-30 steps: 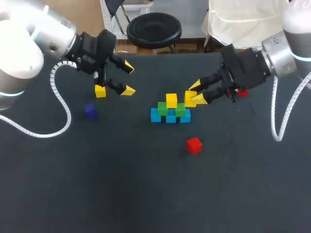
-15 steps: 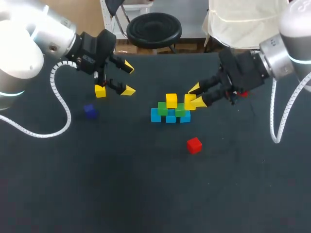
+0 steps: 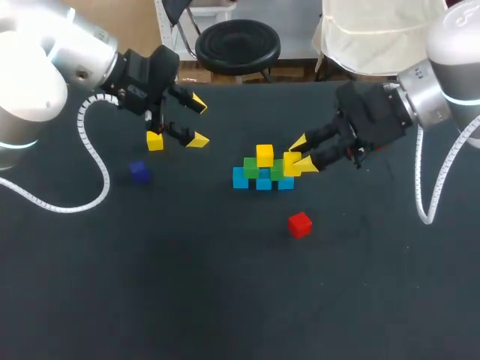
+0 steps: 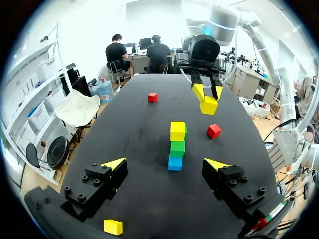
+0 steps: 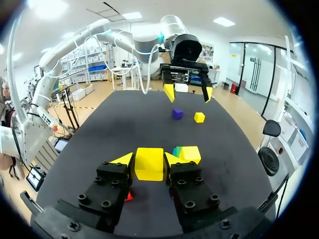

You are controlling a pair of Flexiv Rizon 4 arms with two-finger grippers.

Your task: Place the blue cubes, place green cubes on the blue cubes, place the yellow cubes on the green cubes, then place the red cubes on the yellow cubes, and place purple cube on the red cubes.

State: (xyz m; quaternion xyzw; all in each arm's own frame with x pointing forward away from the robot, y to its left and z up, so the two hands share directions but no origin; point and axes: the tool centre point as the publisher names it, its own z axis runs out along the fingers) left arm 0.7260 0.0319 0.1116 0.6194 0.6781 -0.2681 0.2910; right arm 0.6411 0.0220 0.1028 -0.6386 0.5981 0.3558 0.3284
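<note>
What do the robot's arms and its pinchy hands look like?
The left arm and the right arm are fat, round, silvery-white tubes. Each wears a thin glowing teal ring and a curly white cable. The left gripper and right gripper are chunky black blocks, each with two fingers ending in pointed bright yellow tips.

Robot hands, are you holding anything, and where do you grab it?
The right gripper holds a yellow cube, clamped by two opposite side faces. The left gripper is open, holding nothing.
</note>
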